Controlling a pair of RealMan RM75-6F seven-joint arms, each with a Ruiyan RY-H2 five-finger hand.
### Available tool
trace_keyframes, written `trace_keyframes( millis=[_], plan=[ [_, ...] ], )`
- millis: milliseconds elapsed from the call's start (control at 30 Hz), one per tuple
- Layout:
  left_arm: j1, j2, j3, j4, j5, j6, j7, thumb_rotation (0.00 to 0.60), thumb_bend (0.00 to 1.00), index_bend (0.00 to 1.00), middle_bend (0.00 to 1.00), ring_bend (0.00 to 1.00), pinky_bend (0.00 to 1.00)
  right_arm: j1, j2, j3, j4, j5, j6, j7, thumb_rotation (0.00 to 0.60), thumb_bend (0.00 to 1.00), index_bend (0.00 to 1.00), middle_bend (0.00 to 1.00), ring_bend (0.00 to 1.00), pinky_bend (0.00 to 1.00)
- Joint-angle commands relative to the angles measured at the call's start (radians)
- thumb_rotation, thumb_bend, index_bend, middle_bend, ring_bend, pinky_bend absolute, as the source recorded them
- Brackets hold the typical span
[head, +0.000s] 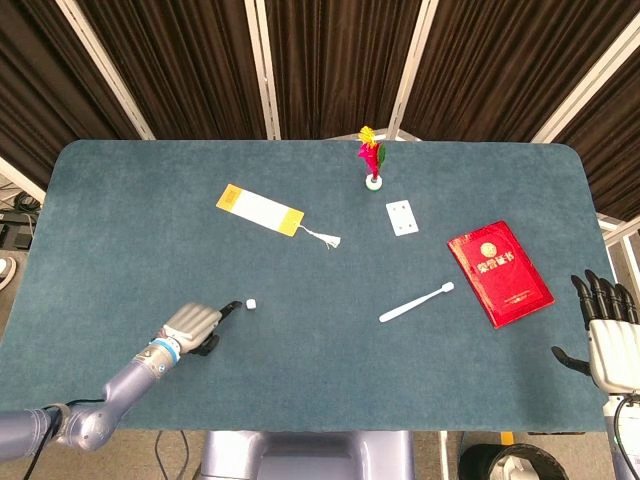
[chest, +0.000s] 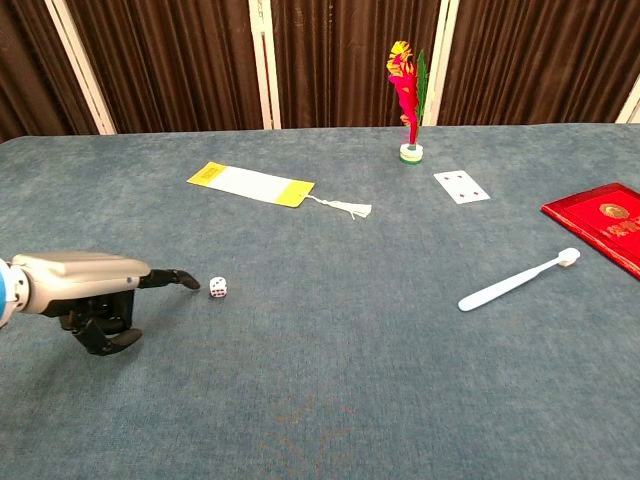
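Observation:
A small white die lies on the blue-green table. My left hand rests low over the table just left of it. One dark finger points at the die and stops a little short of it; the other fingers are curled under and hold nothing. My right hand hangs past the table's right edge with its fingers spread and empty, close to the red booklet. The chest view does not show it.
A white and yellow bookmark with a tassel lies at the back left. A red and yellow feather shuttlecock stands at the back, beside a playing card. A white toothbrush lies right of centre.

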Motion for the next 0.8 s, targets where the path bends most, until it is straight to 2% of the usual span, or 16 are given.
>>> trace_keyframes(
  millis=[33, 200, 333, 400, 433, 467, 500, 533, 567, 633, 667, 800],
  plan=[
    [0.004, 0.016, 0.005, 0.005, -0.006, -0.002, -0.015, 0.6, 0.63, 0.0, 0.96, 0.96, 1.0, 0.0, 0.0, -0.001, -0.002, -0.001, 0.0, -0.003, 0.6, 0.0, 0.0, 0.0, 0.0, 0.0],
    [0.043, 0.066, -0.034, -0.02, 0.043, 0.044, -0.129, 0.6, 0.63, 0.0, 0.96, 0.96, 1.0, 0.002, -0.001, -0.003, -0.003, -0.005, -0.001, -0.008, 0.6, 0.0, 0.0, 0.0, 0.0, 0.0],
    [0.099, 0.143, -0.07, -0.07, 0.145, 0.131, -0.245, 0.6, 0.63, 0.01, 0.95, 0.95, 1.0, 0.002, -0.001, -0.004, -0.005, -0.007, 0.0, -0.008, 0.6, 0.0, 0.0, 0.0, 0.0, 0.0],
    [0.139, 0.184, -0.08, -0.09, 0.208, 0.214, -0.285, 0.6, 0.54, 0.01, 0.87, 0.87, 0.97, 0.003, 0.0, -0.005, -0.008, -0.011, 0.0, -0.007, 0.6, 0.0, 0.0, 0.0, 0.0, 0.0],
    [0.159, 0.199, -0.082, -0.097, 0.233, 0.257, -0.294, 0.6, 0.36, 0.01, 0.73, 0.73, 0.78, 0.003, 0.001, -0.006, -0.011, -0.014, 0.001, -0.006, 0.6, 0.0, 0.0, 0.0, 0.0, 0.0],
    [0.189, 0.216, -0.083, -0.103, 0.272, 0.326, -0.302, 0.6, 0.2, 0.0, 0.59, 0.58, 0.55, 0.003, 0.003, -0.008, -0.016, -0.02, 0.002, -0.004, 0.6, 0.0, 0.0, 0.0, 0.0, 0.0],
    [0.215, 0.224, -0.082, -0.106, 0.297, 0.38, -0.309, 0.6, 0.1, 0.0, 0.44, 0.44, 0.36, 0.004, 0.005, -0.009, -0.021, -0.026, 0.003, -0.002, 0.6, 0.0, 0.0, 0.0, 0.0, 0.0],
    [0.252, 0.235, -0.075, -0.114, 0.331, 0.448, -0.321, 0.6, 0.02, 0.0, 0.23, 0.23, 0.12, 0.004, 0.009, -0.011, -0.029, -0.037, 0.007, 0.002, 0.6, 0.0, 0.0, 0.0, 0.0, 0.0],
    [0.278, 0.245, -0.067, -0.119, 0.348, 0.488, -0.328, 0.6, 0.0, 0.0, 0.08, 0.08, 0.01, 0.004, 0.011, -0.013, -0.034, -0.044, 0.01, 0.004, 0.6, 0.0, 0.0, 0.0, 0.0, 0.0],
    [0.329, 0.263, -0.051, -0.124, 0.372, 0.567, -0.323, 0.6, 0.0, 0.0, 0.0, 0.0, 0.0, 0.003, 0.016, -0.017, -0.042, -0.059, 0.016, 0.007, 0.6, 0.0, 0.0, 0.0, 0.0, 0.0],
    [0.366, 0.272, -0.042, -0.128, 0.38, 0.624, -0.313, 0.6, 0.0, 0.0, 0.0, 0.0, 0.0, 0.003, 0.019, -0.019, -0.047, -0.066, 0.02, 0.008, 0.6, 0.0, 0.0, 0.0, 0.0, 0.0],
    [0.444, 0.293, -0.012, -0.142, 0.4, 0.713, -0.311, 0.6, 0.0, 0.0, 0.0, 0.0, 0.0, 0.006, 0.019, -0.02, -0.051, -0.084, 0.028, -0.006, 0.6, 0.0, 0.0, 0.0, 0.0, 0.0]
  ],
)
